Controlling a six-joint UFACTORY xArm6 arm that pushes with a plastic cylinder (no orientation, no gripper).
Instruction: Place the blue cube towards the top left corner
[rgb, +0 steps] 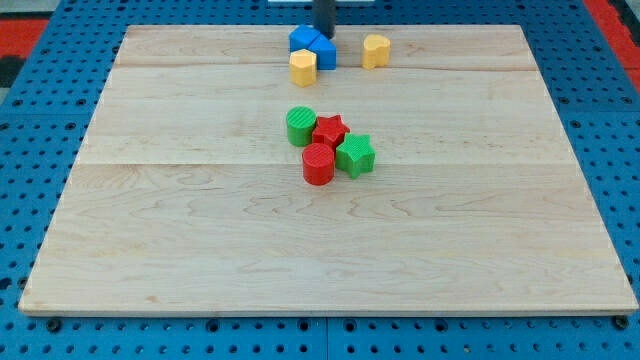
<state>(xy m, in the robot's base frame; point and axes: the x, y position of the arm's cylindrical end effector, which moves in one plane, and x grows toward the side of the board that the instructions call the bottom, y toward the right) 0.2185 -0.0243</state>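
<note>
My tip (324, 33) is at the right side of the blue cube (322, 50), at the table's (200, 250) far edge, centre, beside another blue block (301, 40) and a yellow block (303, 68).

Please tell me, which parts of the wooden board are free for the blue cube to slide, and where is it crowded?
Free: the strip along the view's top edge from the blue blocks to the top left corner, plus the board's left, right and bottom parts. Crowded: top centre, where my tip meets the blue blocks beside the yellow blocks; and the middle green-and-red cluster.
</note>
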